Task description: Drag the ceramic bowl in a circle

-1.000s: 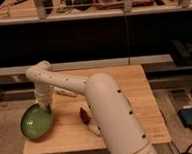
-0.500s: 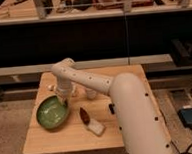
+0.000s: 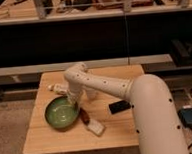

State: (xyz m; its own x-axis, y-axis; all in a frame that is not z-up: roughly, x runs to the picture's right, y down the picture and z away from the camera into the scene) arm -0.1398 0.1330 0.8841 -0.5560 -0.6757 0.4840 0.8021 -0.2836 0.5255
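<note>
**Bowl mid-drag, with clutter close to its rim**

The ceramic bowl (image 3: 61, 114) sits upright in the left half of the worktop (image 3: 54, 141), about midway between the back and front edges. The arm (image 3: 107, 85) reaches in from the right and bends down, so the claw (image 3: 72, 101) sits at the bowl's right-hand rim. It seems to touch the rim, and it is shut, pinching it.

A small brown object (image 3: 84, 116) lies just beside the rim, and the white block (image 3: 96, 127) lies beyond it toward the front edge. A rightward or forward sweep would likely shove both of them. Too wide a circle could carry the bowl past the left edge. The glazed rim may also slip free if the contact is only light.
</note>
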